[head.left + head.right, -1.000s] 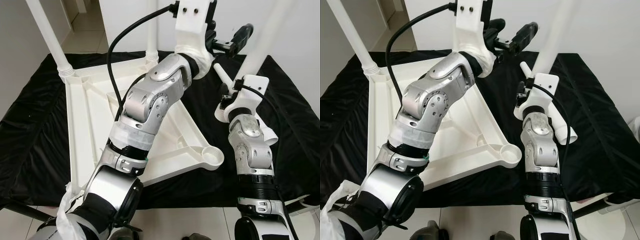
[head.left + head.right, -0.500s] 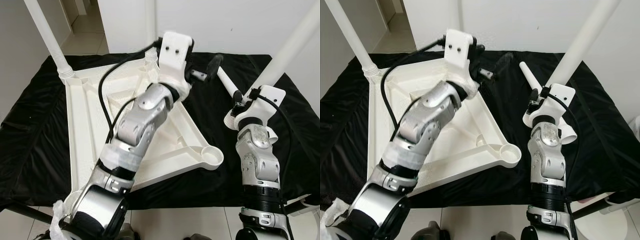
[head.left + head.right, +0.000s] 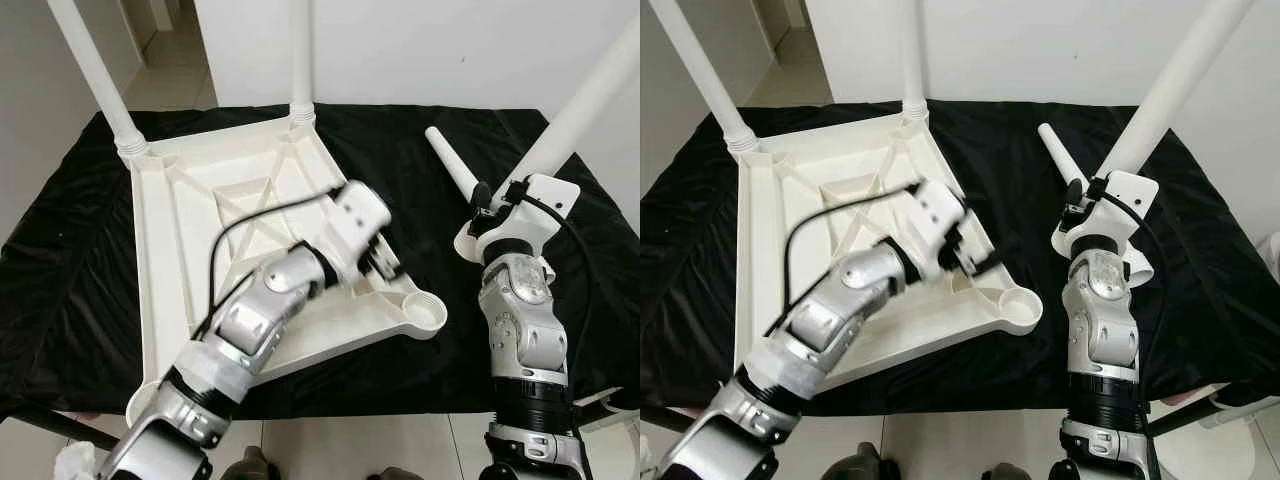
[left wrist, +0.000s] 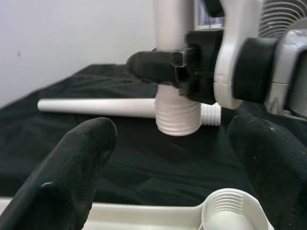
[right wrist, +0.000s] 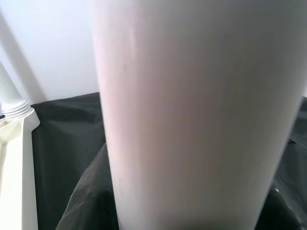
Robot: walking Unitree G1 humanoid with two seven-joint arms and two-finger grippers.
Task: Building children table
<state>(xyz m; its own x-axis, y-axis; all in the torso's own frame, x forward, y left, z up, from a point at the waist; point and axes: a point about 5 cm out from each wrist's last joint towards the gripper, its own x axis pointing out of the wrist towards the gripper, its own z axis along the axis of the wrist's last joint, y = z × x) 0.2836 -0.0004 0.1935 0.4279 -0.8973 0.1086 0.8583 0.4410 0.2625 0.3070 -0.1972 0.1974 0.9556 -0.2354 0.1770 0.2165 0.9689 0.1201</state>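
The white table top [image 3: 180, 240] lies upside down on a black cloth, with two legs [image 3: 95, 75] screwed into its far corners. Its near right corner has an empty threaded socket [image 3: 425, 313]. My left gripper [image 3: 385, 268] hangs low just left of that socket, open, with nothing between its fingers [image 4: 72, 177]. My right gripper [image 3: 490, 195] is shut on a third white leg [image 3: 585, 100], tilted up to the right. That leg's threaded end [image 4: 177, 117] hangs above the cloth, beyond the socket [image 4: 230, 211]. A fourth leg [image 3: 452, 165] lies loose on the cloth.
The black cloth [image 3: 60, 270] covers a low surface, and its front edge drops to a tiled floor [image 3: 400, 445]. A white wall [image 3: 450, 50] stands close behind. The two upright legs rise tall at the far left.
My left arm has swung down from high above the table's far side to low beside the empty socket. The right arm with its leg has shifted slightly to the right.
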